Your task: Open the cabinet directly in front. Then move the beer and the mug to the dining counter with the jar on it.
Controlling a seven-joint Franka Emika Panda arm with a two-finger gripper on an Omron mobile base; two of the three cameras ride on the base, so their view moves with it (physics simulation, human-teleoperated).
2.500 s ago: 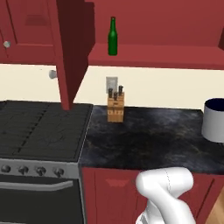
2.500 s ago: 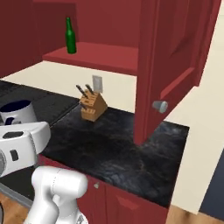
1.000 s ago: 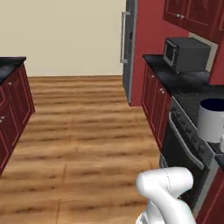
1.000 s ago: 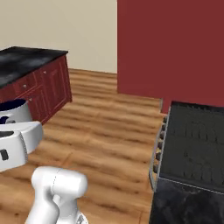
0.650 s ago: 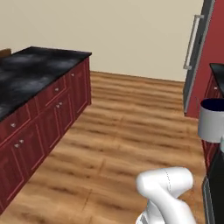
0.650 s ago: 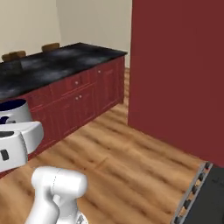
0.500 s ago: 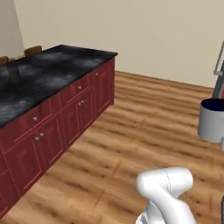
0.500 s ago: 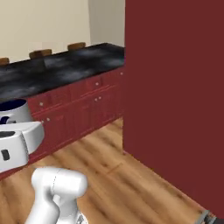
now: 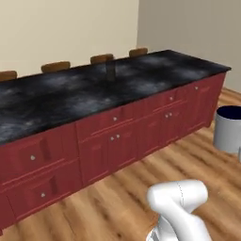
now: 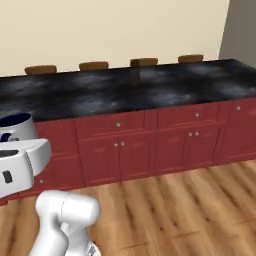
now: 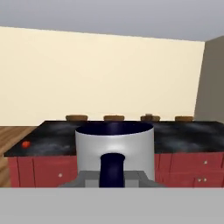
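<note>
The base has swung round: 2.5 s ago both base cameras faced the open red cabinet with the beer on its shelf and a knife block on the worktop below, and now they face the dining counter [image 9: 141,80], a long black marbled top on a red base with drawers and doors. That change is the camera turning with the base, not the furniture moving. The mug [image 11: 114,151] has kept its place against the hand through the turn; in the hand view it stands close in front of the camera, white-grey outside and dark navy inside, handle toward the lens. It also shows at the right edge of the left base view [image 9: 228,128] and beside the white hand at the left of the right base view [image 10: 16,129]. The gripper appears to be carrying the mug, and the fingers show in front of it, closed on either side of its handle. On the counter a small jar [image 9: 110,70] sits toward the far edge, with 4 brown stools [image 10: 93,65] lined up beyond it, and a small red object [image 11: 26,144] lies near the left end in the hand view. This looks like the right counter, so the carry is well along: the robot needs to close in and set the mug down, then go back for the beer.
</note>
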